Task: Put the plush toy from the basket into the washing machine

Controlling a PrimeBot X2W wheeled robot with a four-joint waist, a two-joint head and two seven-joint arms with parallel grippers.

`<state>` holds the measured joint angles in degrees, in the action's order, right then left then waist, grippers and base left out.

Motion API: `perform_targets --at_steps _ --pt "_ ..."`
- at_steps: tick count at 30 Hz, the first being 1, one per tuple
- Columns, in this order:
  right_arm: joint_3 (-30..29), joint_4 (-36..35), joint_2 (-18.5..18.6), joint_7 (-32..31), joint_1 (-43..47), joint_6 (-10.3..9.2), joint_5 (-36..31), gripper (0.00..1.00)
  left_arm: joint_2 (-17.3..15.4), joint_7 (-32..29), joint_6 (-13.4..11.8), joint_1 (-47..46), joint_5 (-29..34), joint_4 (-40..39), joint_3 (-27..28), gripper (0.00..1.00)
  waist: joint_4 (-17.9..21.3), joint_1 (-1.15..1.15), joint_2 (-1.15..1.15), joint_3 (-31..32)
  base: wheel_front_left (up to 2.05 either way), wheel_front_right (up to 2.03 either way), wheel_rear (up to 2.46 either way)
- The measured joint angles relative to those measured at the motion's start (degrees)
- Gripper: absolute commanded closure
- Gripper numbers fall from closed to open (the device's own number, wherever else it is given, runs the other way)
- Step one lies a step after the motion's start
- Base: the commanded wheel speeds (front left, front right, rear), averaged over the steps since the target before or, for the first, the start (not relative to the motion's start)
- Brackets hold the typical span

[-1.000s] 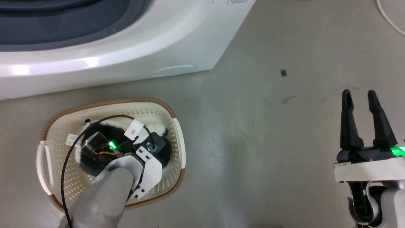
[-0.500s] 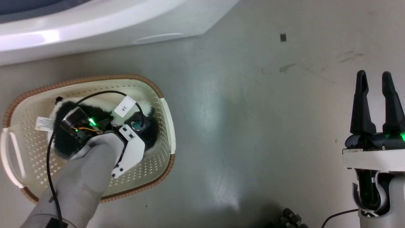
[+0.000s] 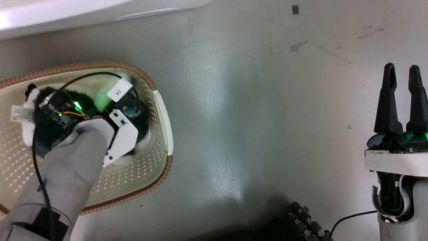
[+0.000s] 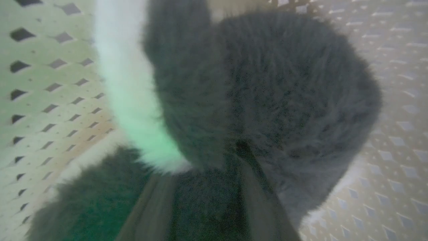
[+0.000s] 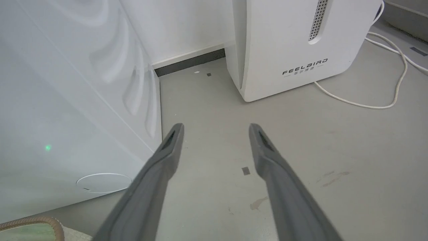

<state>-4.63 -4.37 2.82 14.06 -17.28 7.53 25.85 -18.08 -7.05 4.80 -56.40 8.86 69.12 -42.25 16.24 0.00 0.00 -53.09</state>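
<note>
The left gripper is down inside the basket, its two dark fingers sunk into the plush toy and pinched on a thick fold of black fur. The plush toy lies in the basket, against the perforated bottom and wall, and a band of white fur runs beside the black lobe ahead of the fingers. In the head view the pale left forearm and wrist cover most of the plush toy. Black fur and a white patch show at the wrist's left, next to the paper label on the basket bottom. The basket stands on the grey floor near the washing machine, whose white lower edge crosses the top left. The right gripper hovers well apart over the floor, fingers spread with nothing between them. Its wrist view shows the washing machine's side at left and the white FEELBIRD appliance ahead
</note>
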Motion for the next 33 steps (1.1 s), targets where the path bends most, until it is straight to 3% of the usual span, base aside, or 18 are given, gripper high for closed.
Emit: perform_targets --at_steps 6,19,33 --pt "0.03 0.02 0.0 0.62 -1.79 0.0 0.92 0.0 -1.37 0.11 0.45 -2.29 -0.73 2.48 -1.76 1.0 0.84 0.0 0.0 -1.71 0.0 0.0 0.0" --pt "0.02 1.33 0.0 0.67 -1.74 0.0 0.33 0.0 -2.09 4.1 0.87 1.78 -4.1 4.09 -1.66 1.0 0.18 0.0 0.0 2.38 0.0 0.0 0.0" --pt "1.48 3.91 0.0 0.67 2.24 0.0 -3.39 0.0 3.24 15.43 0.52 11.02 -11.32 4.83 1.55 1.0 -3.08 0.0 0.0 14.47 0.0 0.0 0.0"
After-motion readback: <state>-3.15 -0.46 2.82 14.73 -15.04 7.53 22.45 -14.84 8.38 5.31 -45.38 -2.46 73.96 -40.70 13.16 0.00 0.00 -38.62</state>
